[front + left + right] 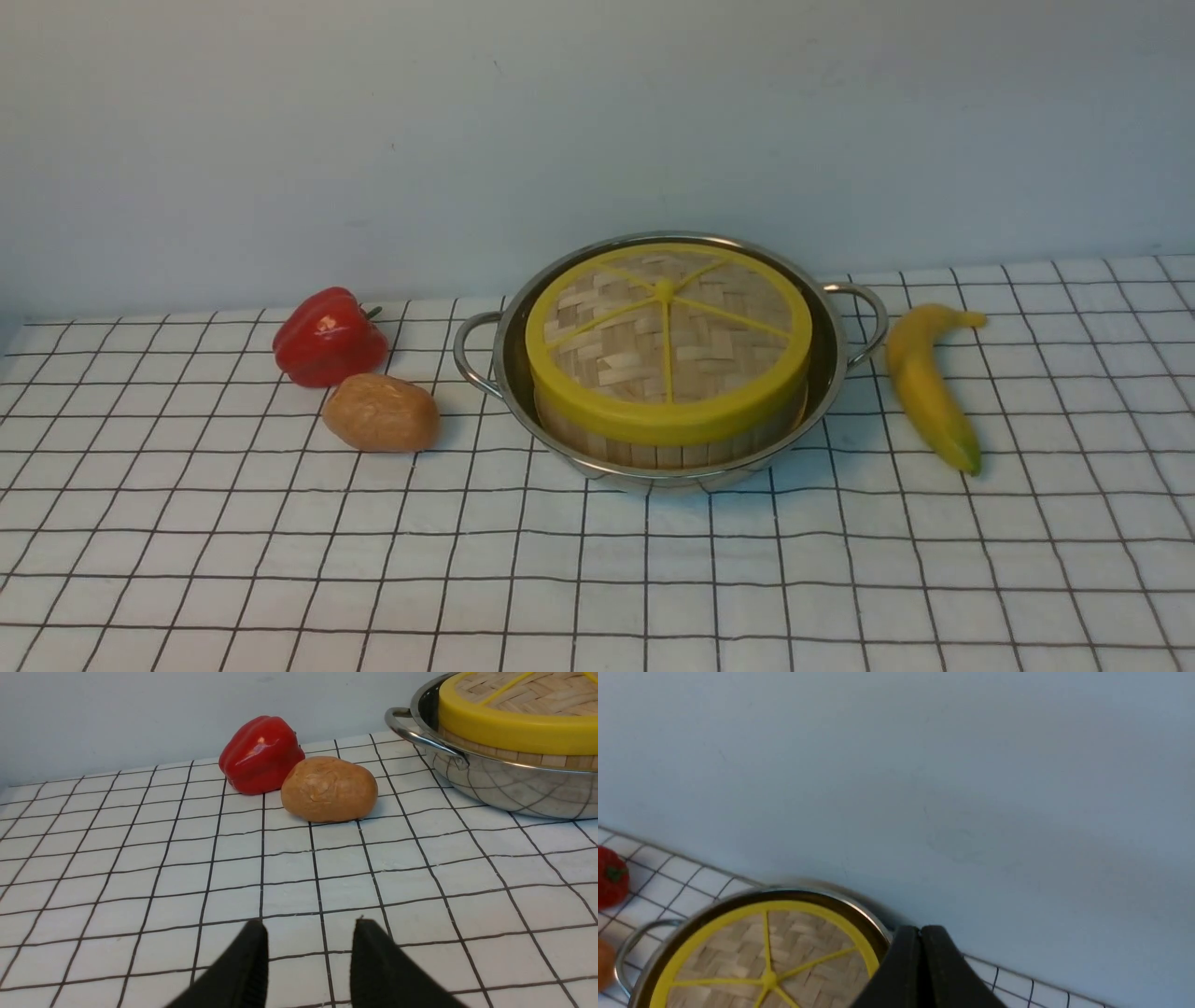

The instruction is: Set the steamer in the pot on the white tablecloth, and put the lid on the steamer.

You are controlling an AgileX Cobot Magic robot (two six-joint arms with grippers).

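Left gripper hovers low over the white tablecloth, its two black fingers spread apart with nothing between them. Ahead of it and slightly to its left sits a red pepper, with a brown potato touching it just in front. Further to this gripper's right stands the pot, with the steamer seated inside and the lid resting on top. Right gripper is raised above the pot's far right edge, fingers pressed together, holding nothing. In the front view a banana lies right of the pot. The lid looks light, stiff and dry; its thick rim probably gives the surest hold. The task appears complete.
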